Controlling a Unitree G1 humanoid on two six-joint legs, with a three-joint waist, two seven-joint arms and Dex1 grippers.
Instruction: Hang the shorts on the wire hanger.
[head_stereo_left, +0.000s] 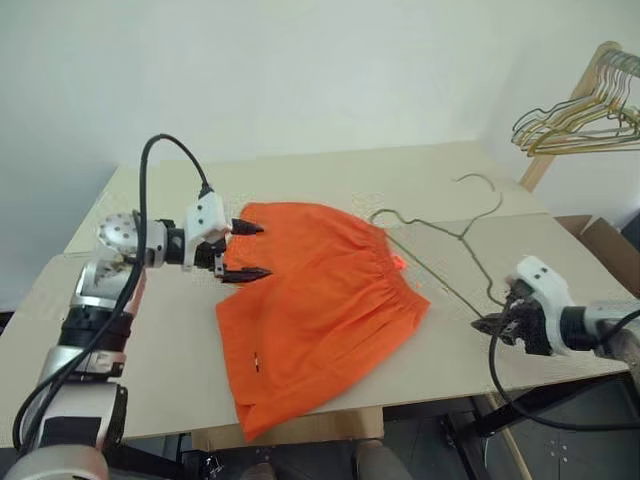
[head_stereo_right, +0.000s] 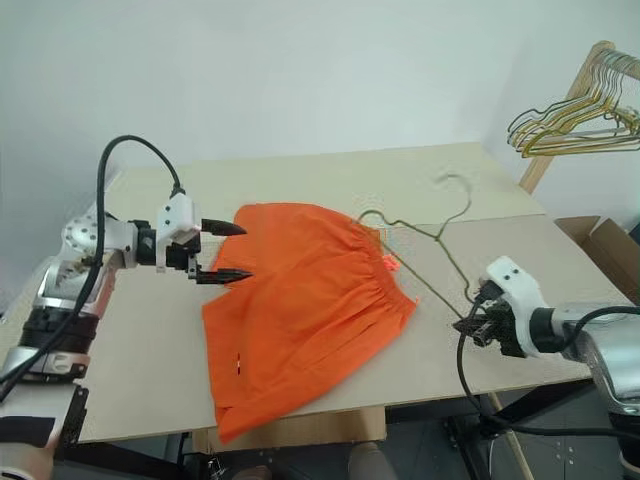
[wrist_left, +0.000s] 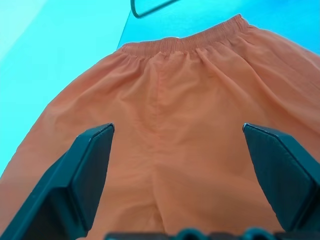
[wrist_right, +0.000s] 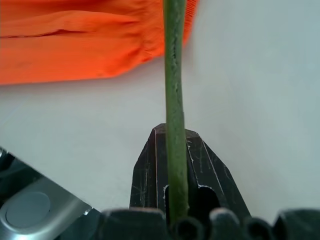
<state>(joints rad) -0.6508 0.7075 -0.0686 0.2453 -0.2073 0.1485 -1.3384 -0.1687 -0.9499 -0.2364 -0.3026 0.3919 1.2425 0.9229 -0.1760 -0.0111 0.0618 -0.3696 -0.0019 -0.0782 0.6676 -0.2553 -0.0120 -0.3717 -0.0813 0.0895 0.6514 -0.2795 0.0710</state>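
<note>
Bright orange fabric shorts (head_stereo_left: 320, 300) lie flat on your beige table (head_stereo_left: 450, 180), waistband beside the thin grey wire hanger (head_stereo_left: 440, 235). Your left gripper (head_stereo_left: 243, 250) hovers wide open at their left edge. Right wrist view: your right gripper (wrist_right: 175, 150) pinches the hanger's wire.

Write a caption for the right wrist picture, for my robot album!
The right gripper, shut on the thin wire hanger, holds it over the table beside the orange shorts.

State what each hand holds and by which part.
Right hand: shut on the wire hanger, gripping its wire near the lower corner. Left hand: open over the shorts, holding nothing.
</note>
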